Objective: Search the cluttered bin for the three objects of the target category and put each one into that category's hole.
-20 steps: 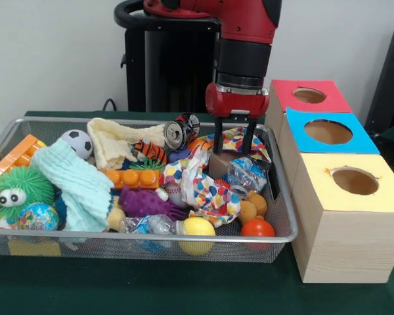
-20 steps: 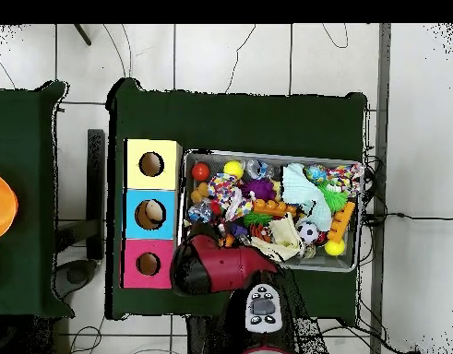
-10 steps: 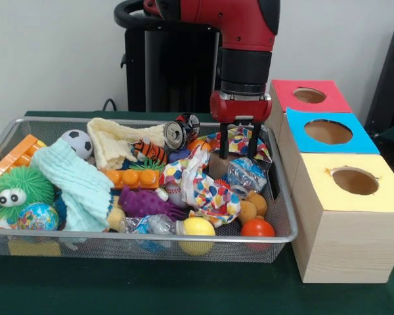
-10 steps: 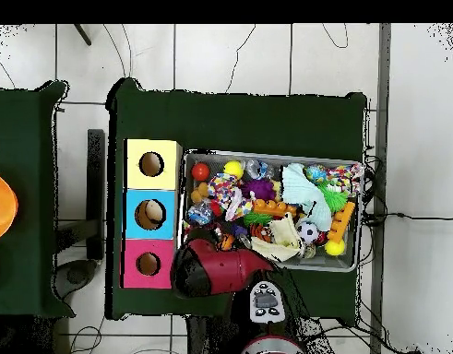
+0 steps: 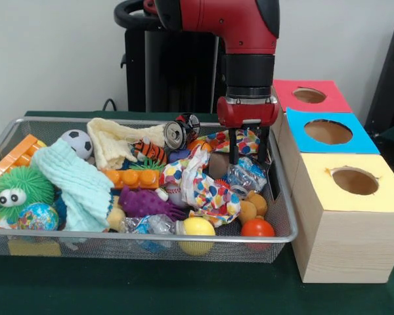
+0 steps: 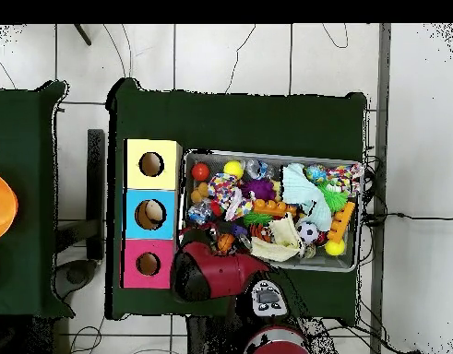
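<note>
My gripper [image 5: 247,155] hangs open over the right end of the wire bin [image 5: 151,247], with nothing between its fingers. Just below it lie a crumpled clear plastic bottle [image 5: 246,174] and a polka-dot cloth [image 5: 203,185]. Right of the bin stand three wooden boxes with holes in their tops: red [image 5: 285,92], blue [image 5: 303,119] and yellow [image 5: 322,178]. From above, the red arm [image 6: 211,273] covers the gripper beside the red box [image 6: 136,251]. Something pale shows inside the blue box's hole [image 6: 154,214].
The bin holds a crushed can [image 5: 176,134], soccer ball [image 5: 77,143], green fuzzy toy [image 5: 16,190], mint cloth [image 5: 79,185], cream cloth [image 5: 118,142], orange bricks [image 5: 13,157], purple spiky toy [image 5: 144,202], yellow ball [image 5: 197,228] and red ball [image 5: 257,228].
The gripper has moved towards the boxes, rightwards in the front view, and sits slightly lower. It stays open and empty. Nothing in the bin has shifted.
</note>
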Controlling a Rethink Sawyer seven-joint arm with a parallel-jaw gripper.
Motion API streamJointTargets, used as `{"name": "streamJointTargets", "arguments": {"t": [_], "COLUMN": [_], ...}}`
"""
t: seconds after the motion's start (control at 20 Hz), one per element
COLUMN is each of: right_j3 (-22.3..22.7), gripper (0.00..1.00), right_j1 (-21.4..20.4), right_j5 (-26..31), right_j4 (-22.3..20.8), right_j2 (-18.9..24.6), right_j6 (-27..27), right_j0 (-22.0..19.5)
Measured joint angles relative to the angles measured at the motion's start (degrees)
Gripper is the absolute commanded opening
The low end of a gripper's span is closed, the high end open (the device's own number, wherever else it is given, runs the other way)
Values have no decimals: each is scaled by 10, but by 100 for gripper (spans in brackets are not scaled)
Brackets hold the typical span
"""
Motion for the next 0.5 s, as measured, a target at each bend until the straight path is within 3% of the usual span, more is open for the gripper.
{"name": "streamJointTargets", "arguments": {"t": [0.5], "right_j3": [15], "gripper": [100], "right_j1": [5], "right_j5": [-37], "right_j4": [0], "right_j2": [6], "right_j6": [0], "right_j0": [-2]}}
